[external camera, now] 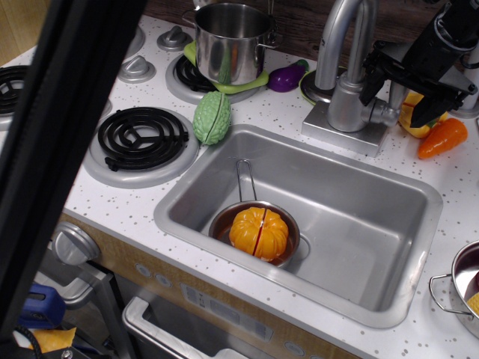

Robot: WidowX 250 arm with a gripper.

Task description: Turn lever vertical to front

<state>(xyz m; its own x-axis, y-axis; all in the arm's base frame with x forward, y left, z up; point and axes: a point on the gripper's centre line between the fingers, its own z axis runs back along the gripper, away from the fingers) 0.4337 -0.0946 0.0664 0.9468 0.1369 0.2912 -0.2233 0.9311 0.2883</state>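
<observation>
The lever [397, 93] is a short silver paddle standing upright on the side arm of the grey faucet body [348, 105], behind the sink's right half. My black gripper [397, 102] comes in from the upper right and straddles the lever. One finger [371, 86] is on its left and the other finger [423, 111] on its right. The jaws stand apart, with a gap showing on each side of the lever.
The tall faucet spout [340, 30] rises just left of the gripper. A yellow pepper [409, 120] and an orange pepper [443, 137] lie right of the lever. The sink [419, 196] holds a pan with an orange pumpkin [258, 232]. A black bar [60, 149] blocks the left foreground.
</observation>
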